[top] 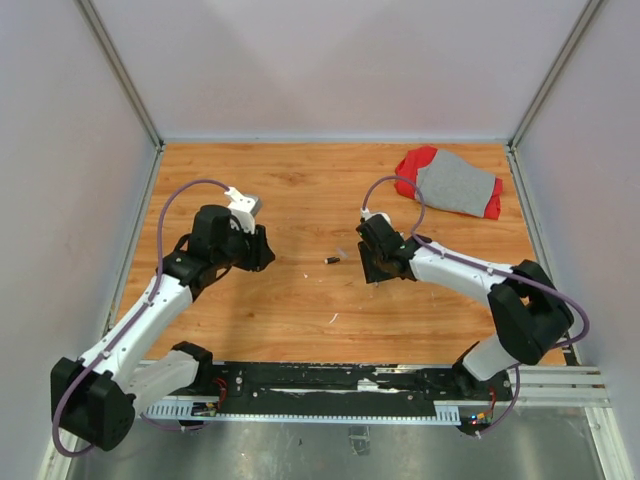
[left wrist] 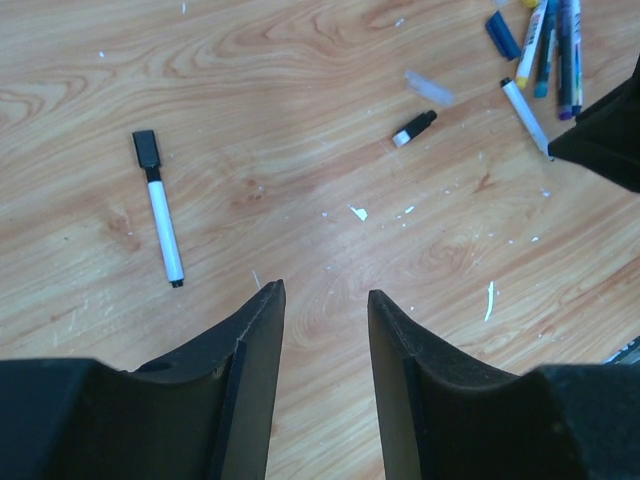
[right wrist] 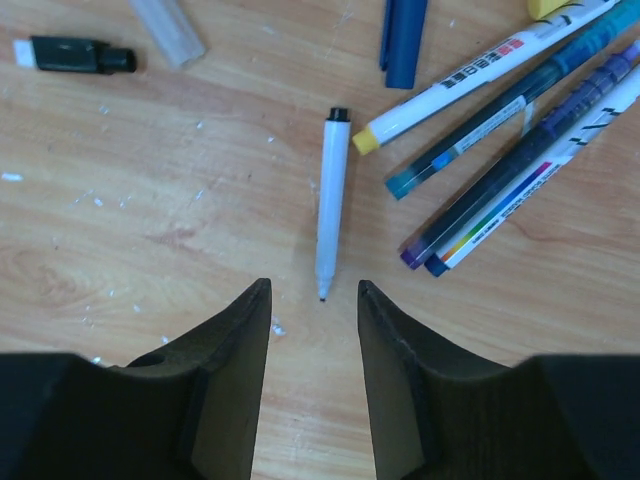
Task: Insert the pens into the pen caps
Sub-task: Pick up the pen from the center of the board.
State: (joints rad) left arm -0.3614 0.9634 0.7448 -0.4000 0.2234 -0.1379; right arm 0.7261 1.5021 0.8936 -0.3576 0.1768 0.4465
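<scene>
My right gripper (right wrist: 312,288) (top: 368,262) is open and low over the wooden table, with nothing between its jaws. The tip of a bare white pen (right wrist: 332,200) lies just ahead of the gap. To the right lies a fan of several pens (right wrist: 500,120) with yellow, teal and purple ends. A blue cap (right wrist: 405,40), a clear cap (right wrist: 168,30) and a small black cap (right wrist: 70,55) (top: 332,260) lie beyond. My left gripper (left wrist: 325,295) (top: 263,250) is open and holds nothing. A white pen with a black cap (left wrist: 160,210) lies to its upper left.
A red and grey cloth (top: 455,182) lies at the back right of the table. White scraps (left wrist: 358,212) (top: 333,318) dot the wood. White walls enclose the table on three sides. The right gripper's dark body (left wrist: 605,135) shows at the right edge of the left wrist view.
</scene>
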